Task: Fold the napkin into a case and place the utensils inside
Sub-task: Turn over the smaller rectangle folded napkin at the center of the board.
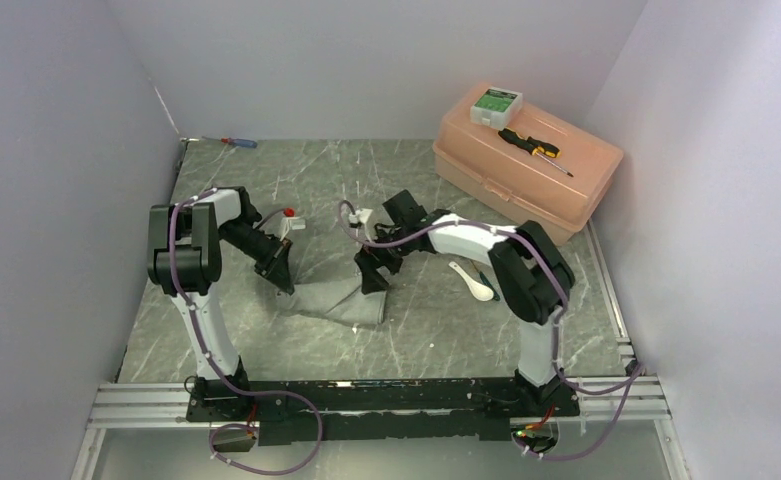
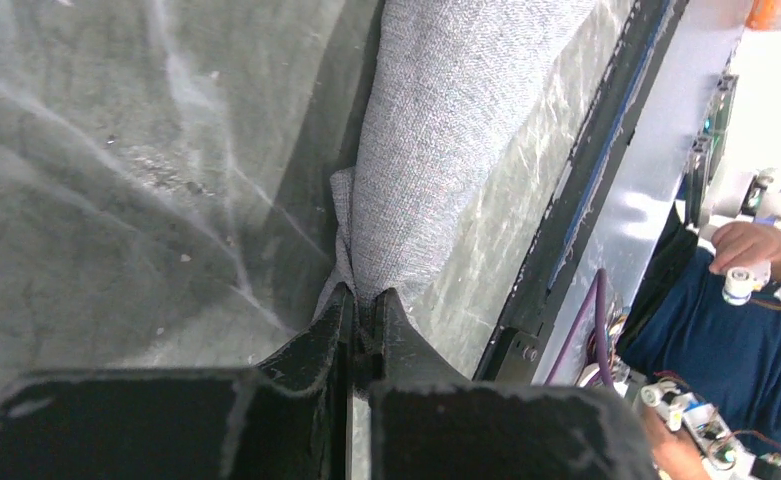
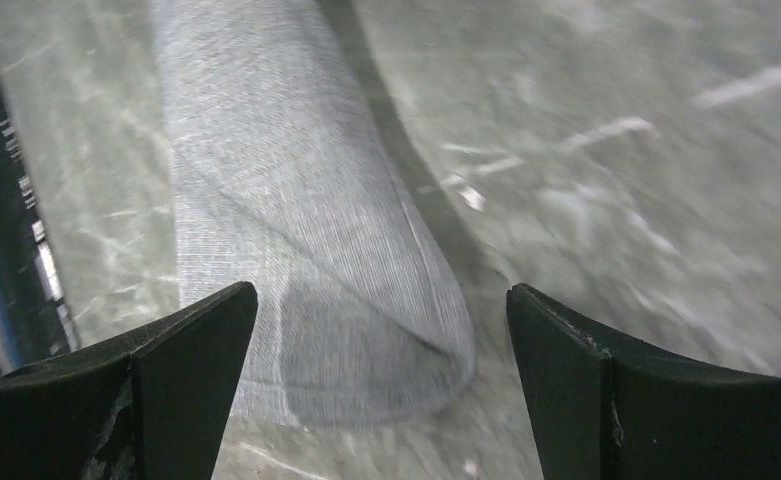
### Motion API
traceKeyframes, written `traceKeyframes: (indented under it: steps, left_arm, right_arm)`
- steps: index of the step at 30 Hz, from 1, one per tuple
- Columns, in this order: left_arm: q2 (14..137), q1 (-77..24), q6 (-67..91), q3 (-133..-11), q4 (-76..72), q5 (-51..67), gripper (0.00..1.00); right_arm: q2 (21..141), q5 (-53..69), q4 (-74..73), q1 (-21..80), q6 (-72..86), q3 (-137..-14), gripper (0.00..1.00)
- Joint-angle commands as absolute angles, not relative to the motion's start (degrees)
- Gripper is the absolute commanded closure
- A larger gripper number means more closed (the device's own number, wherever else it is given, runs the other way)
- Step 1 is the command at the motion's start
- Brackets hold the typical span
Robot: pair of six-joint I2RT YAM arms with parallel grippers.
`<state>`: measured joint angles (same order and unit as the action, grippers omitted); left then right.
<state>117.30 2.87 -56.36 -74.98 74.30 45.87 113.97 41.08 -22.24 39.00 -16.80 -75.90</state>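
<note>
The grey napkin [image 1: 338,298] lies folded into a long band on the marble table, between my two grippers. My left gripper [image 1: 287,283] is shut on the band's left end; in the left wrist view the jaws [image 2: 365,303] pinch the cloth's edge, and the napkin [image 2: 446,150] stretches away from them. My right gripper [image 1: 374,280] hangs open over the right end. In the right wrist view the napkin's [image 3: 296,230] rounded fold lies between the wide-spread fingers [image 3: 381,292], untouched. A white spoon [image 1: 474,281] lies just right of the right gripper, by the right arm.
A peach plastic box [image 1: 526,165] stands at the back right, with a black-and-yellow screwdriver [image 1: 536,148] and a small white-and-green box [image 1: 496,103] on its lid. A red-and-blue screwdriver [image 1: 238,142] lies at the back left wall. The black frame rail [image 1: 366,392] runs along the near edge.
</note>
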Motion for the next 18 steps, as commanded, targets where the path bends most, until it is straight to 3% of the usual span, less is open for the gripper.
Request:
traceKeyframes:
  steps: [1, 3, 4, 5, 7, 12, 18]
  left_arm:
    - [116.8, 3.2, -47.2, -74.7, 68.3, 44.2, 0.97]
    - [116.9, 3.3, -45.3, -74.7, 67.8, 44.1, 0.97]
    - [116.9, 3.3, -44.3, -74.7, 67.7, 44.0, 0.97]
    - [117.0, 3.3, -43.5, -74.7, 67.5, 43.7, 0.97]
    - [116.5, 3.3, -42.1, -74.4, 66.5, 42.4, 0.97]
    - [114.5, 3.3, -40.5, -72.7, 64.3, 40.5, 0.97]
    - [112.2, 3.3, -40.3, -71.6, 62.5, 38.0, 0.88]
  right_arm:
    - [103.1, 23.4, -4.6, 38.7, -8.0, -68.8, 0.01]
    - [100.0, 22.5, -3.5, 38.8, -7.0, -67.2, 0.12]
    - [97.8, 23.5, -2.6, 39.1, -7.1, -66.3, 0.26]
    - [96.2, 24.1, -1.2, 39.9, -7.2, -65.0, 0.46]
    - [94.0, 25.0, 1.6, 42.3, -6.6, -63.0, 1.00]
    - [98.4, 31.0, 9.5, 48.8, 0.9, -62.6, 1.00]
    - [106.6, 36.4, 18.2, 52.5, 5.2, -62.6, 1.00]
